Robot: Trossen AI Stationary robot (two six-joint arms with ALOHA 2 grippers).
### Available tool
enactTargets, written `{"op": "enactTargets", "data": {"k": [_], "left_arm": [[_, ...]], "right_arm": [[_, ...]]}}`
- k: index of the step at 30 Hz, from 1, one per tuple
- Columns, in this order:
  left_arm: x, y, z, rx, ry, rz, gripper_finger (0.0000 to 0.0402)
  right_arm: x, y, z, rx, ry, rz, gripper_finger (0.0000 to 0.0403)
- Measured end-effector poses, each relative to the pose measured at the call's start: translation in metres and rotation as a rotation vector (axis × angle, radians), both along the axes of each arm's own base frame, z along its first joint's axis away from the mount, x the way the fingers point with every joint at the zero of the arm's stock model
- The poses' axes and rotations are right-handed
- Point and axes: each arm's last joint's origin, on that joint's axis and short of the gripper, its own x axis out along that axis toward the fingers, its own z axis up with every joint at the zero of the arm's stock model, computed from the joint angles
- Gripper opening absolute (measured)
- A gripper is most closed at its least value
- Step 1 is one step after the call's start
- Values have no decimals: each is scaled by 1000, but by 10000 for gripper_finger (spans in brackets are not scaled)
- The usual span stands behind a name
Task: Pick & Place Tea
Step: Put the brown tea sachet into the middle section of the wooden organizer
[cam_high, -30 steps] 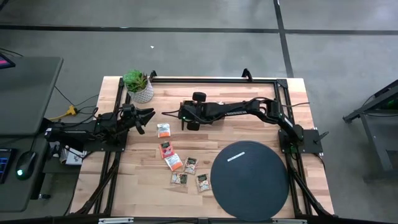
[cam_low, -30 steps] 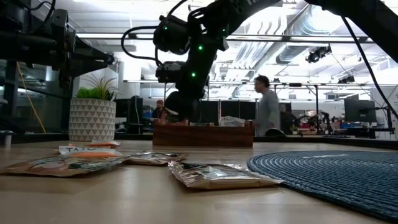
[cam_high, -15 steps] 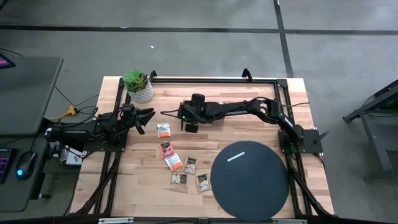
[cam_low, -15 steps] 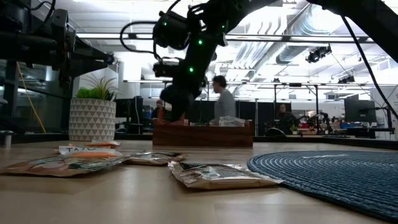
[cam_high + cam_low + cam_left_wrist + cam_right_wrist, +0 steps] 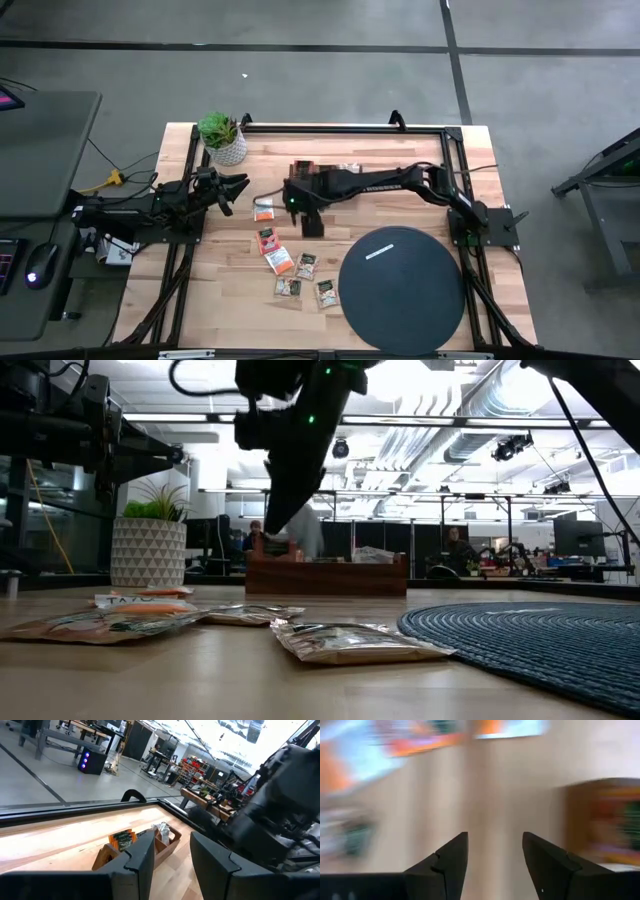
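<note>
Right hand (image 5: 495, 855) has swung off the wooden tray (image 5: 322, 170) toward the sachets (image 5: 279, 260) — fingers apart, empty.

Wooden table (image 5: 400, 215) with a black frame (image 5: 340, 127) along its far edge. Potted plant (image 5: 224, 137) in a white patterned pot at the far left corner; the low view shows it (image 5: 148, 545) upright with spiky green leaves. Big round dark woven mat (image 5: 401, 287) on the near right side, flat, overhanging the near edge slightly. Brown wooden tray (image 5: 326, 574) toward the back, middle of the table. Off the table on the left: a grey desk (image 5: 45, 130) and a computer mouse (image 5: 40, 263). Open workshop behind, a person seated at a workstation (image 5: 457, 547) far back.
</note>
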Motion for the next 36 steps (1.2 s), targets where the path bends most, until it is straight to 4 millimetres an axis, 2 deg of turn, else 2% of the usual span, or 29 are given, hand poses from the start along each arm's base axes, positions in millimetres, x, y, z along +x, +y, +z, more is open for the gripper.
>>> {"op": "enactTargets", "data": {"k": [5, 11, 20, 29, 36], "left_arm": [[0, 0, 0, 0, 0, 0, 123], [0, 0, 0, 0, 0, 0, 123], [0, 0, 0, 0, 0, 0, 123], [0, 0, 0, 0, 0, 0, 123], [0, 0, 0, 0, 0, 0, 123]], "right_arm": [[-9, 36, -5, 193, 99, 105, 184], [-15, 70, -6, 213, 142, 197, 184], [-21, 111, -6, 227, 154, 226, 184], [-36, 142, -50, 257, 183, 246, 184], [-42, 156, -64, 268, 168, 234, 184]]}}
